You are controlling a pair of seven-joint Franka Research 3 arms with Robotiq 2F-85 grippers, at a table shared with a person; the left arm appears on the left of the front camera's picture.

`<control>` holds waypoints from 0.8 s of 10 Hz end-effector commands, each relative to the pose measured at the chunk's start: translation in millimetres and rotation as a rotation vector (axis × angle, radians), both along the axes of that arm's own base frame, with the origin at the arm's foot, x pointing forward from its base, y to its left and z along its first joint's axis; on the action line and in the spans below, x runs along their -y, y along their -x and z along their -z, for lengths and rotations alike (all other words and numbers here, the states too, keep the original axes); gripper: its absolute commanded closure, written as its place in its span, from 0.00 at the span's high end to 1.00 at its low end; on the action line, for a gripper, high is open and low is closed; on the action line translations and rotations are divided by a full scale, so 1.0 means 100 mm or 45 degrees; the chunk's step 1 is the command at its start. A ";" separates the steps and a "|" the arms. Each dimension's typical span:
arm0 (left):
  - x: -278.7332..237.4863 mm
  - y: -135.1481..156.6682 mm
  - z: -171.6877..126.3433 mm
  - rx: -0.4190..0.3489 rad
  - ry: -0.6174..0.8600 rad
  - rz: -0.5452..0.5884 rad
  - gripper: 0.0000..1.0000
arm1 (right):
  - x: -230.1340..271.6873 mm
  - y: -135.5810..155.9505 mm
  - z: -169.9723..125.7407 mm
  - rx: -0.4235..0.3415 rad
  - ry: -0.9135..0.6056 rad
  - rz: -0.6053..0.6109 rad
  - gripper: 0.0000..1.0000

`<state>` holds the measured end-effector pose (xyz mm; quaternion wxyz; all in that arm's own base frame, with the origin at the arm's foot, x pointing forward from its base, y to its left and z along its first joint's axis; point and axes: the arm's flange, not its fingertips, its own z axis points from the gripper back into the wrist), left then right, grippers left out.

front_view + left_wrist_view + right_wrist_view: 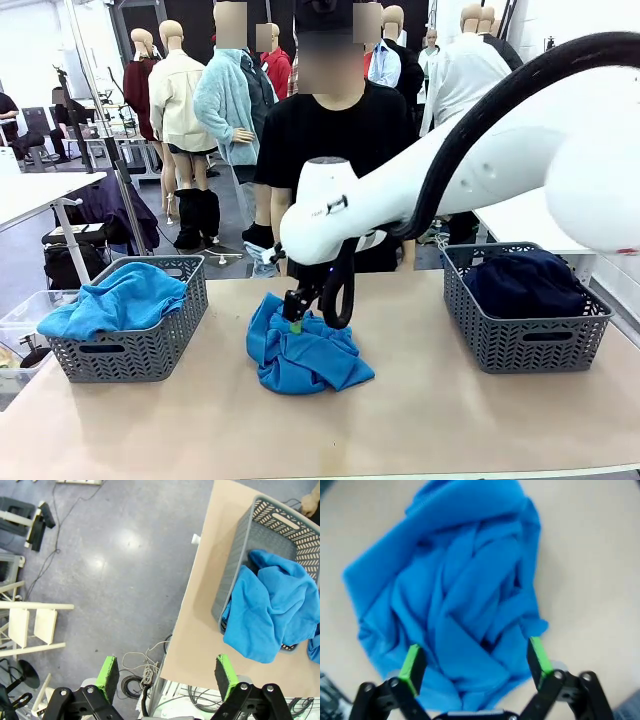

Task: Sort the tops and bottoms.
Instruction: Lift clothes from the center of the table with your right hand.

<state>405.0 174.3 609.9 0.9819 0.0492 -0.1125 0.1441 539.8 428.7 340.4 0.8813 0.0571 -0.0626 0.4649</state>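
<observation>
Right gripper (475,662): jaws spread wide, gripping nothing, pads low over the crumpled blue top (455,595), which lies between and ahead of them on the table (450,420).
Left gripper (167,672): jaws spread wide and empty, above the floor off the table edge.
Left basket (240,555): ahead and to one side of the left jaws, a second blue top (270,610) spilling over its rim.
Right basket (525,335): well aside from the right jaws, holding the dark navy bottoms (525,280).
</observation>
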 end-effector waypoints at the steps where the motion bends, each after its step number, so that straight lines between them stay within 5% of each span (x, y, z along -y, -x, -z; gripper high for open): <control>1: 0.00 0.00 0.00 0.016 0.002 -0.022 1.00 | -0.10 -0.13 0.03 -0.026 -0.068 -0.022 1.00; 6: 0.00 0.00 0.00 0.016 0.002 -0.022 1.00 | -0.09 -0.11 0.17 -0.111 -0.032 -0.033 1.00; 8: 0.00 0.00 0.00 0.016 0.002 -0.022 1.00 | -0.07 -0.05 0.10 -0.081 -0.033 -0.028 0.66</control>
